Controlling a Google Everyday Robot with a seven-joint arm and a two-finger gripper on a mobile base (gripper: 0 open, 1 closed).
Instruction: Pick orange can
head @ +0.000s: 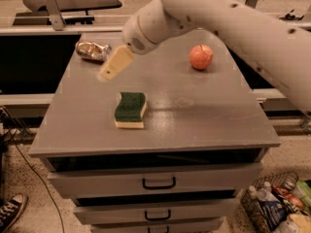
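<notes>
The orange can (93,51) lies on its side at the back left of the grey cabinet top (204,115); it is shiny, gold-orange and silver, and crinkled. My gripper (113,64) hangs from the white arm just right of the can and slightly nearer to me, above the top, with its beige fingers pointing down-left. It holds nothing that I can see.
A round orange-red apple (200,57) sits at the back right of the top. A green and yellow sponge (130,109) lies near the middle front. Drawers with black handles (159,183) are below. A basket of items (277,205) stands on the floor at right.
</notes>
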